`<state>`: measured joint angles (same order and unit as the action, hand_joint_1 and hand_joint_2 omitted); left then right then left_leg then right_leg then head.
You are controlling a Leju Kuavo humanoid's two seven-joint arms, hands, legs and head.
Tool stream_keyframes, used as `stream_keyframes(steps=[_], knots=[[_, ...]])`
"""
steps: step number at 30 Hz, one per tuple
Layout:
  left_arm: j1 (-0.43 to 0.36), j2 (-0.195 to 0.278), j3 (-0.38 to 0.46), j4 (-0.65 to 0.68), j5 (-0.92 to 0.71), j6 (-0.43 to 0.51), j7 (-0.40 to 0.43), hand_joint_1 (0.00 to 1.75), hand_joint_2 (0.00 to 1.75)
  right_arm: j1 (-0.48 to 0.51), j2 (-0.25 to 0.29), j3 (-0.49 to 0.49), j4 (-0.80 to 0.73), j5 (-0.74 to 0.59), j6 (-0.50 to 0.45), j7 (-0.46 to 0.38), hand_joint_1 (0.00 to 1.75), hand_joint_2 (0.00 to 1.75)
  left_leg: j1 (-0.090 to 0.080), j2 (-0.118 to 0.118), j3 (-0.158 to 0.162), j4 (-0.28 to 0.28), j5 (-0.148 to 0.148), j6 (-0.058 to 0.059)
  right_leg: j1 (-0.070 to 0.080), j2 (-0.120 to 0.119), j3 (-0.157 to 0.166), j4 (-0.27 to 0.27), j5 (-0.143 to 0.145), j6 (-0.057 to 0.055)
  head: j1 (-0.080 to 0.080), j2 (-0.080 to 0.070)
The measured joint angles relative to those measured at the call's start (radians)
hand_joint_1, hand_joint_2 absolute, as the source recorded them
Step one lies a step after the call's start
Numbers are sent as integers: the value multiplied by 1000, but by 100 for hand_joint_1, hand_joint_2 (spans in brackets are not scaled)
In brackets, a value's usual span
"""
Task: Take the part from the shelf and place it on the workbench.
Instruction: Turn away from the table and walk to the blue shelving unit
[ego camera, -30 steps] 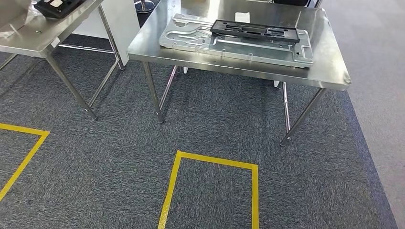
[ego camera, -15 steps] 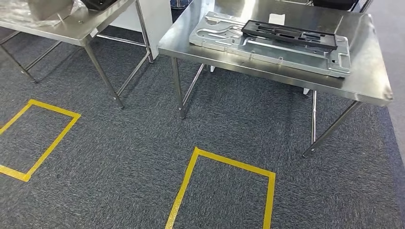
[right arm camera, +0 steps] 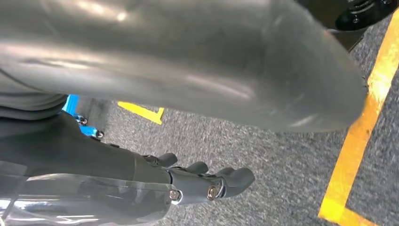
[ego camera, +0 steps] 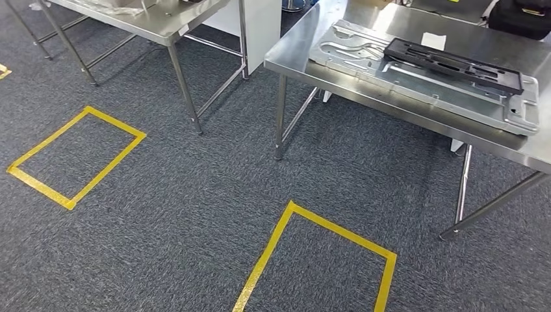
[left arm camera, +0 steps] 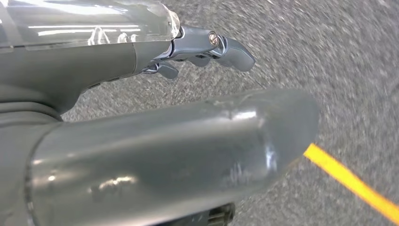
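A flat black frame part (ego camera: 455, 65) lies on a large silver metal plate (ego camera: 364, 55), which rests on the steel workbench (ego camera: 295, 60) at the upper right of the head view. My left hand (left arm camera: 188, 94) hangs over the grey carpet with its fingers (left arm camera: 211, 44) extended, apart from the thumb, and holds nothing. My right hand (right arm camera: 197, 141) also hangs above the carpet, its dark fingers (right arm camera: 207, 183) stretched out and nothing in it.
A second steel table (ego camera: 162, 23) stands at the upper left. Two yellow tape rectangles (ego camera: 115, 121) (ego camera: 343, 229) mark the carpet. A white slip (ego camera: 433, 40) lies on the workbench, and a black bag is behind it. Table legs (ego camera: 279, 117) stand ahead.
The whole picture has shifted to the right and tilted clockwise, so the camera has turned left. The black part and plate have not moved on the workbench.
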<state>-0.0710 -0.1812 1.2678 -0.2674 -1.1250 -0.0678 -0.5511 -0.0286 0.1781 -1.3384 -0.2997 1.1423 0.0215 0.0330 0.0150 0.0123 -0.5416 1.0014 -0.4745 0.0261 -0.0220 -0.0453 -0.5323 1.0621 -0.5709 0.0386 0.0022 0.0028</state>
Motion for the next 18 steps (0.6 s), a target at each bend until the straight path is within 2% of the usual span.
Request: stream_keyframes(steps=[1,2,3,4,5,6,8,9,10,12,13,14,15,16,17,18], knots=[[-1,0,0,0,-2,0,0,0,0,1,-1,0,1,2,0,2,0,0,-1,-9,-3,0,2,4,0,24,-28,61,-35,0,2,0],[-2,0,0,0,-3,-1,0,0,0,2,-1,0,1,5,0,4,0,0,-3,-19,-6,0,4,7,0,35,-63,132,-68,0,2,0],[-3,0,0,0,-5,-1,0,0,0,3,-2,0,2,8,-1,5,0,0,-6,-31,-8,1,5,8,0,40,-93,190,-87,-2,2,0],[-2,0,0,0,-6,-1,0,0,0,3,-2,0,3,10,-1,6,0,0,-8,-43,-9,2,5,9,1,41,-108,216,-84,-4,2,0],[-1,0,1,0,-6,-1,0,0,0,3,-2,0,3,12,0,6,0,0,-9,-57,-8,3,5,9,1,44,-105,204,-62,-7,2,0],[-1,0,1,0,-7,-1,0,0,0,3,-2,0,3,14,1,6,0,0,-10,-70,-7,4,5,8,1,49,-84,154,-24,-12,3,0],[-2,-2,1,0,-8,-2,0,0,0,5,-3,0,4,17,4,6,0,0,-12,-95,-7,8,4,5,2,92,-26,18,42,-26,2,0],[-3,-3,1,0,-8,-2,0,0,0,4,-4,0,4,19,4,6,0,0,-12,-105,-9,9,5,1,3,110,-7,-27,58,-31,2,0],[-4,-4,1,0,-8,-2,0,0,0,3,-5,0,5,20,5,6,0,0,-11,-115,-13,9,6,-5,4,124,2,-50,61,-34,2,0],[-3,-4,2,0,-8,-2,0,0,0,-1,-6,0,6,24,5,6,0,0,-8,-134,-19,6,10,-21,6,111,5,-58,62,-38,3,0],[-2,-4,3,0,-9,-2,0,0,0,-2,-6,0,6,26,6,6,0,0,-7,-129,-21,9,8,-27,5,99,9,-65,65,-42,3,0],[-2,-4,4,0,-9,-2,0,0,0,-2,-6,0,6,28,6,6,0,0,-8,-111,-28,24,-4,-32,3,86,13,-73,68,-48,2,0],[-2,-4,4,0,-9,-2,0,0,0,-1,-6,0,6,29,7,6,0,0,-8,-84,-44,60,-28,-37,1,71,16,-80,71,-53,-1,0],[-3,-4,4,0,-9,-2,0,0,0,2,-6,0,6,30,7,6,0,0,-7,-53,-69,116,-61,-41,2,55,18,-82,72,-56,-3,0],[-5,-4,5,0,-9,-2,0,0,0,4,-6,0,7,31,8,6,0,0,-5,-34,-102,185,-97,-45,3,40,18,-82,71,-59,-5,0],[-5,-4,5,0,-9,-2,0,0,0,5,-6,0,7,31,9,6,0,0,-2,-25,-131,248,-123,-50,4,25,17,-82,70,-59,-6,0]])
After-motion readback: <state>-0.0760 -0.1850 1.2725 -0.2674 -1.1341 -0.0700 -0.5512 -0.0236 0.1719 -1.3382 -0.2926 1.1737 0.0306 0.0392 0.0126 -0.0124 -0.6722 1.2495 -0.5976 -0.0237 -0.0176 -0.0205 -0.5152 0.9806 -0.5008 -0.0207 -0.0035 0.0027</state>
